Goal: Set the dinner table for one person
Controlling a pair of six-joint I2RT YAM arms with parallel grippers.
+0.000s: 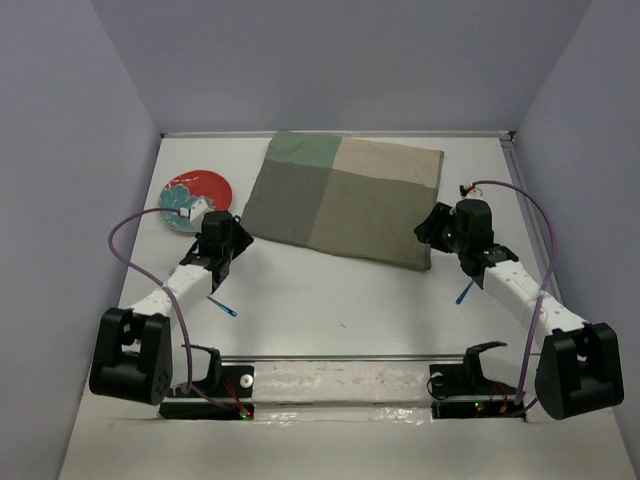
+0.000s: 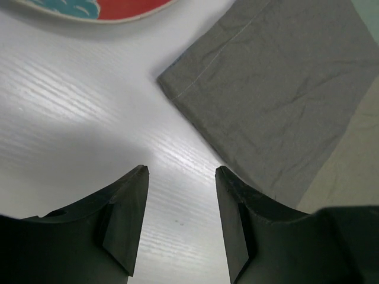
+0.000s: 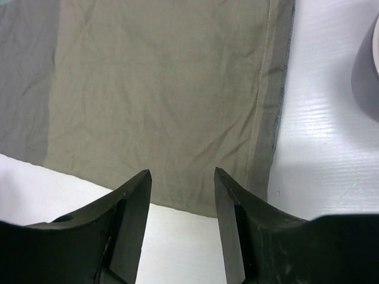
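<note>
Hovering by mat [image 1: 340, 200] corners | left gripper [image 2: 182, 171], right gripper [image 3: 182, 173]: fingers parted, empty | table [image 1: 330, 300] fills mid-frame under everything, plate [image 1: 205, 185] upper left | risk: uneven pinches could bunch mat or nudge plate

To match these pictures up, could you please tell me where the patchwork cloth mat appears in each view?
Top external: cloth mat, centre, toward the far edge.
Left wrist: upper right, one corner showing.
Right wrist: upper left and centre.
Shared landmark: the white dinner table beneath it.
</note>
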